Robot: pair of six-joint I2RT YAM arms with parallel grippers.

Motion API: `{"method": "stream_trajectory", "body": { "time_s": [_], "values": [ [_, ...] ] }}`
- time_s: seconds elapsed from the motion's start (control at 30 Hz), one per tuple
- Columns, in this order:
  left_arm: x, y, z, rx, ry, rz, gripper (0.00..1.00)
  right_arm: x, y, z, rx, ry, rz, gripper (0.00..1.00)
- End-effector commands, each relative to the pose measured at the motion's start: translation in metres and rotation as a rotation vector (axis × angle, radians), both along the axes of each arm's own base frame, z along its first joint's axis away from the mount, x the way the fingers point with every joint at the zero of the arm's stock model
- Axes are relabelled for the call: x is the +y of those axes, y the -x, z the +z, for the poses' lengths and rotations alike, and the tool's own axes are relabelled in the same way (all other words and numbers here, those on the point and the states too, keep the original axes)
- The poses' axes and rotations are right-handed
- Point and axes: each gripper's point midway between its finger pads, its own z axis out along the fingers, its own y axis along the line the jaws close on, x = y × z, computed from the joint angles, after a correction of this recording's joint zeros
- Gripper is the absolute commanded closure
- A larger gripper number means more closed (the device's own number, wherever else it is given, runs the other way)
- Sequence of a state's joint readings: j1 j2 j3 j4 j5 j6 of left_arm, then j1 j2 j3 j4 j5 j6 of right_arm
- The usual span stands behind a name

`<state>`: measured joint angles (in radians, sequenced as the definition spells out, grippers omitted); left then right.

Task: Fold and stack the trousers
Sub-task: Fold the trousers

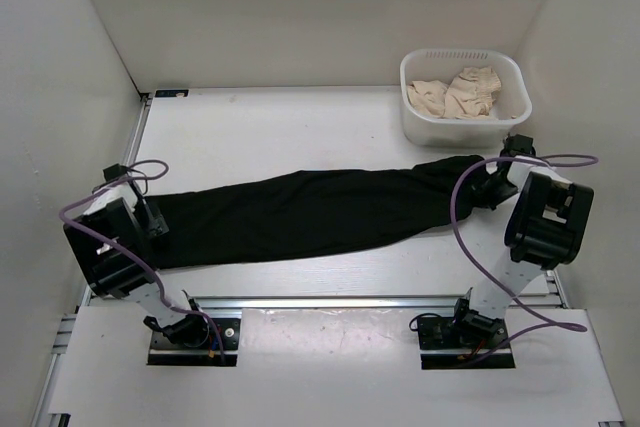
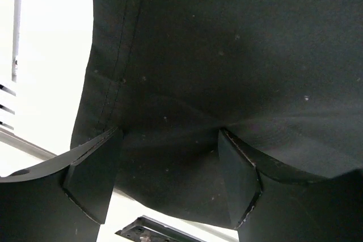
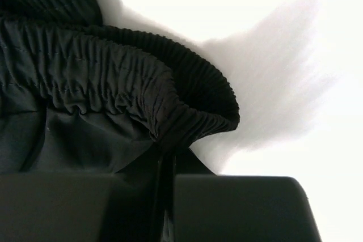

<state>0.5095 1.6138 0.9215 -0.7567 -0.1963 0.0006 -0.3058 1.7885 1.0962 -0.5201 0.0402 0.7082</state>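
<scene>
Trousers [image 1: 300,212], black, lie stretched in a long band across the surface [image 1: 280,127]. They run from the left hand [image 1: 152,219] at the near left, slanting up to the right hand [image 1: 490,187] at the far right. The broader end sits at the left and the gathered leg cuffs at the right.

The right hand is clamped on the trousers. In its wrist view the two fingers [image 3: 238,208] stand almost together. A fold of black cloth is pinched in the thin slit between them, just below a leg cuff's curled edge.

The left hand is spread. Its fingers [image 2: 93,179] stand wide apart with their tips against the cloth, beside a stitched seam [image 2: 110,100]. Faint creases fan out from the right-side fingertip.

A white basket [image 1: 412,107] stands at the far right of the surface, just beyond the cuff end. It holds crumpled beige cloth [image 1: 460,95].
</scene>
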Motion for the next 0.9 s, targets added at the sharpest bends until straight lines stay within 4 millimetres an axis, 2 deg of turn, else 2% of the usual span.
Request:
{"method": "stream_trajectory", "body": {
  "time_s": [0.0, 0.03, 0.1, 0.13, 0.17, 0.2, 0.23, 0.27, 0.3, 0.33, 0.37, 0.4, 0.43, 0.47, 0.5, 0.53, 0.57, 0.6, 0.63, 0.67, 0.7, 0.73, 0.77, 0.87],
  "values": [
    [0.000, -0.012, 0.004, -0.036, -0.038, -0.030, 0.21, -0.022, 0.016, 0.006, 0.003, 0.059, -0.073, 1.00],
    [-0.008, -0.017, 0.004, -0.037, -0.038, -0.064, 0.21, -0.030, 0.013, 0.026, -0.047, 0.115, -0.069, 1.00],
    [-0.018, -0.024, 0.004, -0.033, -0.046, -0.114, 0.21, -0.052, 0.028, 0.047, -0.029, 0.256, -0.098, 1.00],
    [-0.024, -0.027, 0.004, -0.034, -0.046, -0.140, 0.21, -0.063, 0.024, 0.080, -0.090, 0.328, -0.094, 1.00],
    [-0.032, -0.037, 0.008, -0.049, -0.051, -0.179, 0.21, -0.061, 0.023, 0.095, -0.103, 0.376, -0.074, 1.00],
    [-0.036, -0.038, 0.005, -0.040, -0.047, -0.195, 0.21, -0.060, 0.028, 0.109, -0.095, 0.418, -0.051, 1.00],
    [-0.038, -0.042, 0.003, -0.030, -0.042, -0.204, 0.21, -0.056, 0.028, 0.131, -0.128, 0.482, -0.006, 1.00],
    [-0.042, -0.042, -0.001, -0.024, -0.030, -0.215, 0.21, -0.037, 0.019, 0.150, -0.157, 0.560, 0.068, 1.00],
    [-0.041, -0.045, 0.002, -0.032, -0.033, -0.215, 0.21, -0.021, 0.021, 0.163, -0.171, 0.597, 0.113, 1.00],
    [-0.044, -0.045, -0.001, -0.021, -0.028, -0.225, 0.21, -0.002, 0.019, 0.168, -0.173, 0.632, 0.172, 1.00],
    [-0.048, -0.047, -0.002, -0.021, -0.028, -0.243, 0.21, 0.053, 0.014, 0.173, -0.224, 0.649, 0.308, 1.00],
    [-0.052, -0.045, -0.004, -0.013, -0.025, -0.254, 0.21, 0.072, 0.017, 0.182, -0.222, 0.722, 0.339, 1.00],
    [-0.055, -0.043, -0.006, -0.004, -0.021, -0.263, 0.21, 0.137, 0.020, 0.183, -0.301, 0.700, 0.450, 1.00],
    [-0.060, -0.045, -0.006, -0.005, -0.021, -0.282, 0.21, 0.166, 0.023, 0.182, -0.323, 0.700, 0.493, 1.00],
    [-0.060, -0.045, -0.006, -0.005, -0.021, -0.282, 0.21, 0.195, 0.025, 0.163, -0.277, 0.720, 0.568, 1.00],
    [-0.062, -0.044, -0.009, 0.011, -0.025, -0.294, 0.22, 0.251, 0.028, 0.176, -0.355, 0.676, 0.647, 1.00],
    [-0.065, -0.044, -0.012, 0.023, -0.021, -0.306, 0.22, 0.281, 0.025, 0.152, -0.322, 0.692, 0.677, 1.00],
    [-0.065, -0.048, -0.010, 0.014, -0.024, -0.306, 0.23, 0.305, 0.026, 0.148, -0.321, 0.693, 0.716, 1.00],
    [-0.067, -0.051, -0.010, 0.014, -0.024, -0.319, 0.23, 0.354, 0.026, 0.171, -0.411, 0.641, 0.759, 1.00],
    [-0.069, -0.051, -0.012, 0.026, -0.031, -0.329, 0.23, 0.383, 0.025, 0.145, -0.378, 0.671, 0.821, 1.00],
    [-0.068, -0.054, -0.010, 0.018, -0.034, -0.329, 0.23, 0.405, 0.025, 0.146, -0.408, 0.681, 0.849, 1.00],
    [-0.070, -0.055, -0.010, 0.020, -0.043, -0.341, 0.23, 0.426, 0.037, 0.144, -0.419, 0.700, 0.898, 1.00],
    [-0.070, -0.059, -0.007, 0.010, -0.046, -0.341, 0.23, 0.452, 0.033, 0.140, -0.442, 0.690, 0.918, 1.00],
    [-0.076, -0.061, -0.007, 0.010, -0.046, -0.364, 0.23, 0.481, 0.044, 0.119, -0.421, 0.614, 0.984, 1.00]
  ]
}}
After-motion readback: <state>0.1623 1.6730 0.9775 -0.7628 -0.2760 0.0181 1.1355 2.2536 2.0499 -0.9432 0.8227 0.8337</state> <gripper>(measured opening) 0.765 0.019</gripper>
